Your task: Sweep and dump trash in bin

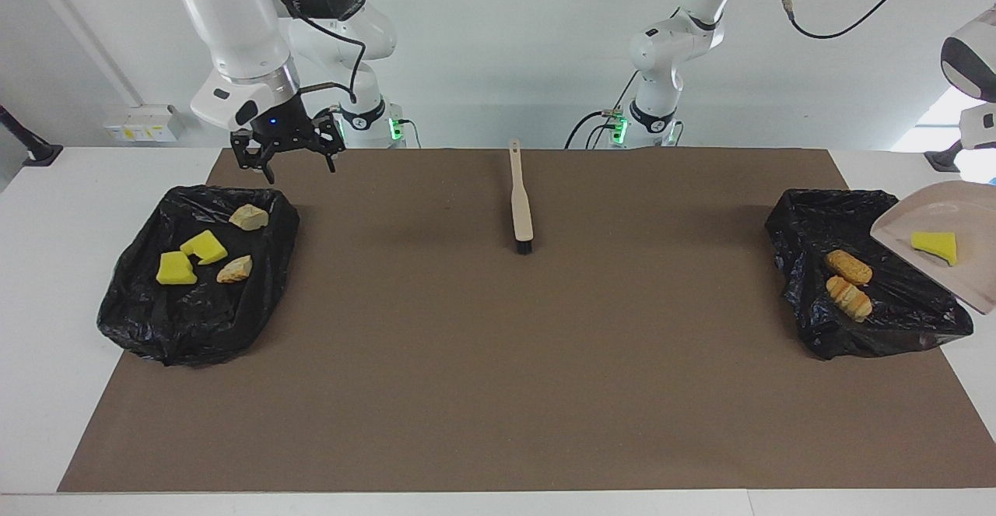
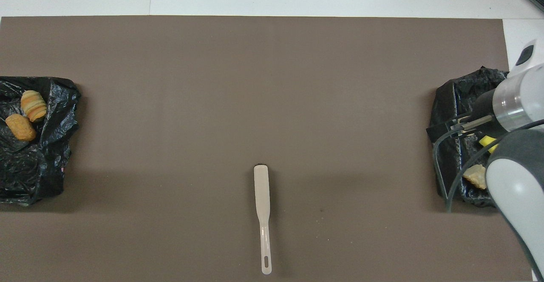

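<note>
- Brown matting [image 1: 498, 360] covers most of a white table [image 1: 47, 267], with a pale wall at the robots' end.
- At the right arm's end of the table a black bin bag [image 1: 194, 314] lies open, holding four scraps: two yellow sponge bits [image 1: 176, 268] and [image 1: 204, 246], and two beige stone-like chunks [image 1: 248, 217] and [image 1: 234, 269].
- The right gripper [image 1: 285, 159] hangs in the air, empty, over that bag's edge nearest the table's middle; its fingers stand spread wide and point down.
- In the overhead view the right arm covers much of this bag, leaving one beige chunk [image 2: 475, 175] and a sliver of yellow sponge [image 2: 488, 141] visible.
- A second black bin bag [image 1: 864, 310] lies at the left arm's end of the table, with a brown bread-like lump [image 1: 848, 266] and a striped orange and beige chunk [image 1: 849, 299] resting in it, close together.
- The beige dustpan [image 1: 953, 267] is held tilted in the air over that bag's outer edge, its mouth sloping down toward the bag; one yellow sponge scrap [image 1: 934, 245] sits in the pan.
- The left gripper sits at the frame's edge above the dustpan; I cannot tell how its fingers stand.
- The beige brush [image 1: 520, 205] lies flat on the matting, midway between the bags and toward the robots, bristles pointing away from them, touched by neither gripper.
</note>
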Robot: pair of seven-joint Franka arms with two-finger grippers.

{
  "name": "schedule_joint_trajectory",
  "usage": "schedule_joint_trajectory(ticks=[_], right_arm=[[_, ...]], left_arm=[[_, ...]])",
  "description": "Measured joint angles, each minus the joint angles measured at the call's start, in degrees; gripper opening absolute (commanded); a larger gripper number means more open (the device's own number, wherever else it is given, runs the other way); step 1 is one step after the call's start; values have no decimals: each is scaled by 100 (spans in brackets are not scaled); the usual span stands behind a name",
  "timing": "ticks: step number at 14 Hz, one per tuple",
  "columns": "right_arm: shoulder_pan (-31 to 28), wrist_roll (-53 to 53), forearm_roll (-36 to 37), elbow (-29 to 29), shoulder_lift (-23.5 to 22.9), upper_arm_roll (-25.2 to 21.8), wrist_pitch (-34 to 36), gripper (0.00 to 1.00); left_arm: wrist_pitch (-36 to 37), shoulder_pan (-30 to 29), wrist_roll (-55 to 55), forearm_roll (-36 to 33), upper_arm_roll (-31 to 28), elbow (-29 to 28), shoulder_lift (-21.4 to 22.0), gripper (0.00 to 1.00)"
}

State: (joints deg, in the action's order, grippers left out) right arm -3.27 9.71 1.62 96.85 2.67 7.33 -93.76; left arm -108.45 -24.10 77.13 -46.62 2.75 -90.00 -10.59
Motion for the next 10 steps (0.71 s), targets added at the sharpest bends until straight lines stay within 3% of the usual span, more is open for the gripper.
schedule_joint_trajectory(ticks=[6, 10], right_arm=[[-219, -588, -2, -263, 54, -112, 194, 100], [-222, -624, -4, -264, 125, -171, 222, 100]], left_arm=[[37, 559, 14, -1188, 10, 9, -15, 0], [393, 768, 15, -1278, 9, 10, -17, 0]])
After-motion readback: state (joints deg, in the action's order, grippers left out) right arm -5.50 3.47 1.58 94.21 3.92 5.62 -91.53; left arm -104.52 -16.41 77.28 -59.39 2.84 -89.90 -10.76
